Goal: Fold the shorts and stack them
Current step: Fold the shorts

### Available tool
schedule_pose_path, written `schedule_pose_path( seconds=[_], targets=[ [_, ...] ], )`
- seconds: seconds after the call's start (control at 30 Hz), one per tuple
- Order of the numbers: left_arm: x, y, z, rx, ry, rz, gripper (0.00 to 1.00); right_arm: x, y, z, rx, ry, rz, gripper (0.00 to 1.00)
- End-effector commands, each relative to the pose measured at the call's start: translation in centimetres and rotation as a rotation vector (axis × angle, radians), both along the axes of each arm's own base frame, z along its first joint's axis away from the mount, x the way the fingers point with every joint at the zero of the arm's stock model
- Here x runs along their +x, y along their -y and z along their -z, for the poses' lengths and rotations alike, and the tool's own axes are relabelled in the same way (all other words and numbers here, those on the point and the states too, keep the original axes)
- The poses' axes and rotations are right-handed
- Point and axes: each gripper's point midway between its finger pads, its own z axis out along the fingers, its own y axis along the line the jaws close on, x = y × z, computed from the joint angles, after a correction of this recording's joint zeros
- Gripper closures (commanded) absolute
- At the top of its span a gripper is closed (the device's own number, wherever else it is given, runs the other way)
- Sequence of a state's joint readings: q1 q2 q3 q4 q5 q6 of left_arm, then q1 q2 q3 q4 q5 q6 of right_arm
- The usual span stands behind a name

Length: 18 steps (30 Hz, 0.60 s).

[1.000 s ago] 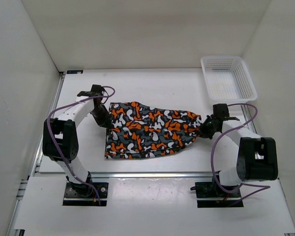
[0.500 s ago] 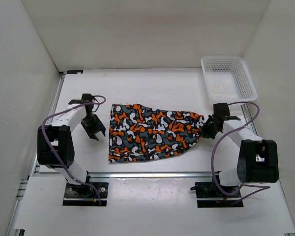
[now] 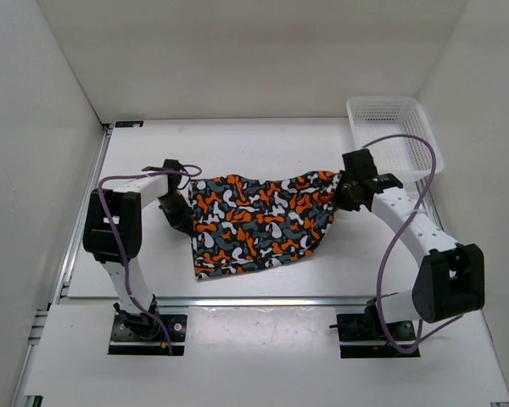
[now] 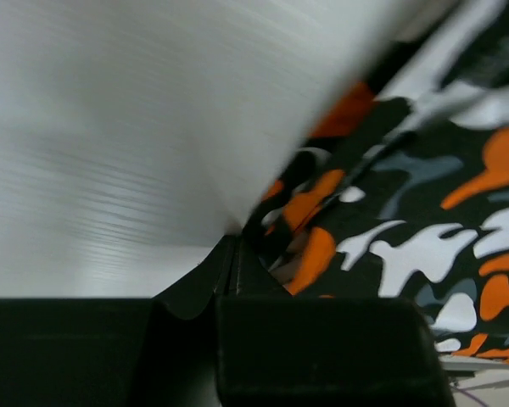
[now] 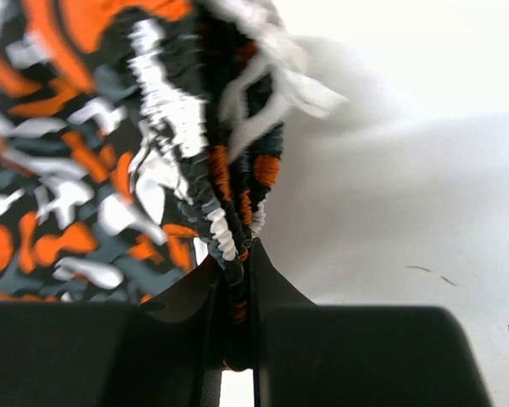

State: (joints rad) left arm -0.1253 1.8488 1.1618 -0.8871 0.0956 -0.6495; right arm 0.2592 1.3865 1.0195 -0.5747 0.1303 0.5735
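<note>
The camouflage shorts (image 3: pixel 259 225) lie across the middle of the table, with their right end lifted. My right gripper (image 3: pixel 341 191) is shut on the gathered waistband at that end. In the right wrist view the elastic band runs down between the closed fingers (image 5: pixel 236 263), with the cloth (image 5: pixel 85 170) to the left and the white drawstring (image 5: pixel 280 76) hanging above. My left gripper (image 3: pixel 182 216) is at the shorts' left edge. In the blurred left wrist view its fingers (image 4: pixel 234 242) are pressed together, and the cloth's hem (image 4: pixel 407 212) meets their tips.
A white mesh basket (image 3: pixel 393 136) stands at the back right, just behind my right arm. White walls enclose the table on the left, back and right. The metal rail (image 3: pixel 263 299) runs along the near edge.
My right gripper has lifted the waistband and carried it back. My left gripper drew away from the shorts half a second ago and is now back at their left edge, closed.
</note>
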Motion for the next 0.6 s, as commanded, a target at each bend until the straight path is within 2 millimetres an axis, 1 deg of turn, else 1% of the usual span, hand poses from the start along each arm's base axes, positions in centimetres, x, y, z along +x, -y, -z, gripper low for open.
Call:
schedule_pose_path(
  seconds=[0.0, 0.03, 0.07, 0.1, 0.13, 0.17, 0.2, 0.23, 0.27, 0.3, 0.33, 0.37, 0.4, 0.43, 0.47, 0.5, 0.53, 0.57],
  targets=[
    [0.9, 2.2, 0.1, -0.046, 0.032, 0.015, 0.90, 1.3, -2.0, -5.4, -0.066, 0.127, -0.049, 1.00],
    [0.8, 2.6, 0.1, -0.047, 0.032, 0.028, 0.90, 1.1, -3.9, -6.1, -0.074, 0.143, -0.101, 1.00],
    [0.8, 2.7, 0.1, -0.047, 0.030, 0.019, 0.90, 1.3, -4.8, -6.9, -0.091, 0.163, -0.106, 1.00],
    [0.8, 2.7, 0.1, -0.047, 0.030, 0.019, 0.90, 1.2, -7.3, -8.7, -0.090, 0.200, -0.164, 1.00],
    [0.8, 2.7, 0.1, -0.047, 0.030, 0.019, 0.90, 1.1, -8.5, -9.6, -0.098, 0.219, -0.188, 1.00],
    [1.0, 2.7, 0.1, -0.049, 0.039, 0.019, 0.90, 1.0, -9.8, -10.4, -0.105, 0.238, -0.214, 1.00],
    [1.0, 2.7, 0.1, -0.049, 0.039, 0.019, 0.90, 0.1, -12.0, -10.3, -0.136, 0.237, -0.270, 1.00],
    [1.0, 2.7, 0.1, -0.049, 0.039, 0.019, 0.90, 0.3, -13.6, -12.3, -0.120, 0.281, -0.291, 1.00],
    [1.0, 2.7, 0.1, -0.049, 0.039, 0.019, 0.90, 0.0, -15.0, -12.8, -0.121, 0.293, -0.318, 1.00],
    [1.4, 2.8, -0.1, -0.050, 0.048, 0.020, 0.90, -1.1, -17.5, -12.2, -0.138, 0.284, -0.390, 1.00],
    [1.4, 2.8, -0.1, -0.050, 0.049, 0.020, 0.90, -1.6, -19.0, -12.4, -0.130, 0.292, -0.421, 1.00],
    [1.3, 2.9, -0.2, -0.059, 0.047, 0.020, 0.90, -1.8, -20.6, -13.5, -0.120, 0.322, -0.451, 1.00],
    [1.3, 2.9, -0.2, -0.059, 0.047, 0.020, 0.90, -3.0, -23.0, -12.6, -0.126, 0.309, -0.511, 1.00],
    [1.3, 2.9, -0.2, -0.059, 0.047, 0.020, 0.90, -3.5, -24.3, -12.5, -0.132, 0.314, -0.550, 1.00],
    [1.3, 2.9, -0.2, -0.059, 0.047, 0.020, 0.90, -4.5, -26.4, -11.1, -0.151, 0.296, -0.607, 1.00],
    [1.3, 2.9, -0.2, -0.059, 0.047, 0.020, 0.90, -4.8, -27.9, -11.7, -0.131, 0.309, -0.640, 1.00],
    [1.3, 2.9, -0.2, -0.059, 0.048, 0.029, 0.90, -5.2, -28.7, -11.3, -0.139, 0.299, -0.658, 1.00],
    [1.3, 2.9, -0.2, -0.059, 0.048, 0.029, 0.90, -5.9, -30.2, -9.5, -0.160, 0.272, -0.702, 1.00]
  ],
)
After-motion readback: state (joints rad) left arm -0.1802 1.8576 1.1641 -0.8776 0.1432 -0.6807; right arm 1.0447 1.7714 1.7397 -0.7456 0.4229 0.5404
